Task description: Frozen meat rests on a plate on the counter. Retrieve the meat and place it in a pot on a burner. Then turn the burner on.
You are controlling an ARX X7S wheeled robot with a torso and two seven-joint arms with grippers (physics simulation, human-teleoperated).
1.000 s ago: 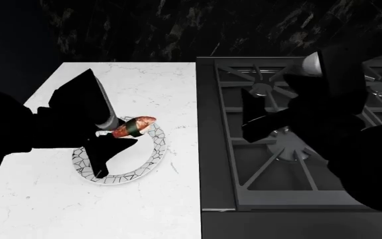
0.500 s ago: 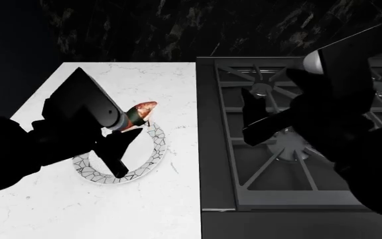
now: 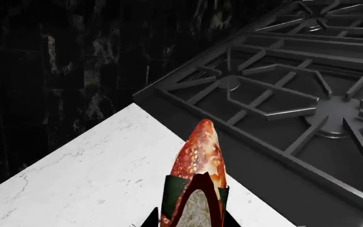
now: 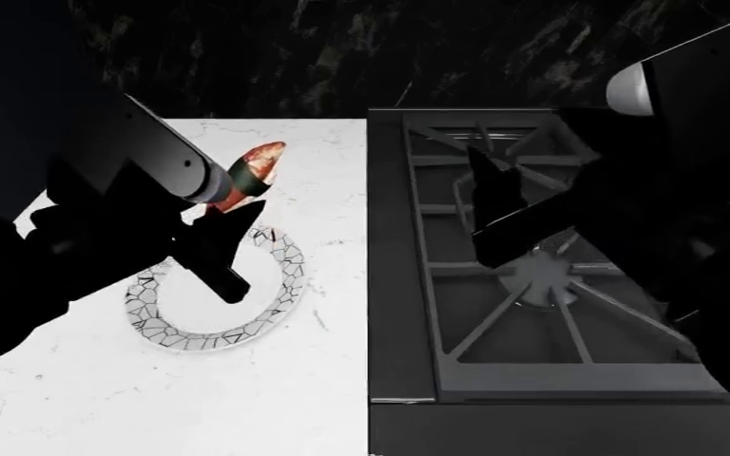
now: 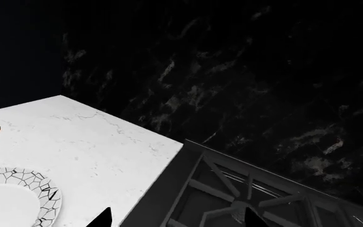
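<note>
one meat [image 4: 250,172] — in left hand [image 4: 220,204]

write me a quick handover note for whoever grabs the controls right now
Left gripper: shut on the meat, held in the air above the counter, clear of the plate.
Right gripper: open, holding nothing, hovering over the stove grate.
Done: meat is picked off the plate.
Left: carry it over to the stove and put it in the pot, then switch the burner on. The pot and knobs are not in any view.
</note>
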